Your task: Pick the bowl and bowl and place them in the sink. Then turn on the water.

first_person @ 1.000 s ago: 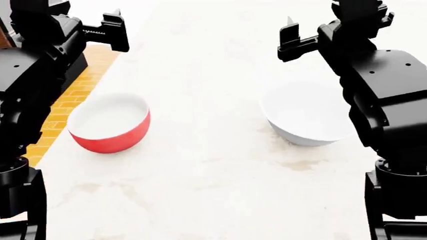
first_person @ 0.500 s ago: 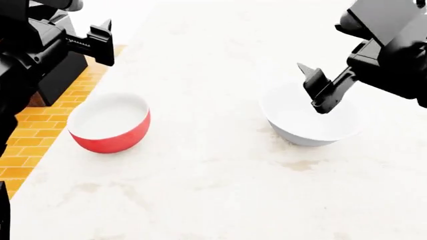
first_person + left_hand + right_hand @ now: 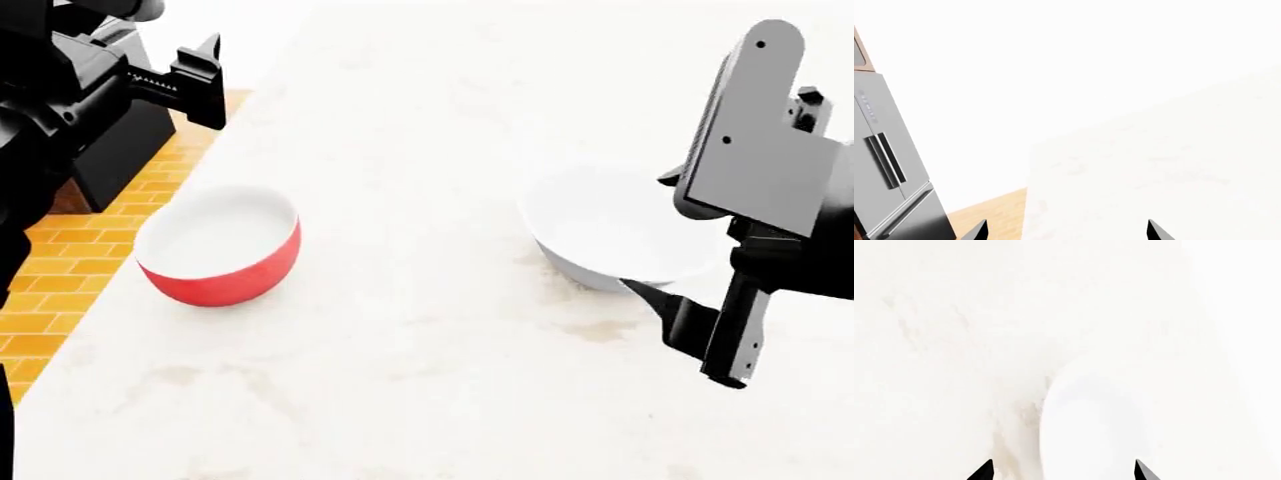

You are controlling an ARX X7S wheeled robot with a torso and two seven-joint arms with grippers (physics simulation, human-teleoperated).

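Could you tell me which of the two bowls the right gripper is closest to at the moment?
The all-white bowl: the right gripper hangs beside its near rim, while the red bowl sits far across the counter.

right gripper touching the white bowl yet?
Cannot tell. In the head view the right gripper overlaps the white bowl's near rim, hiding any gap. The right wrist view shows only open fingertips straddling the bowl edge.
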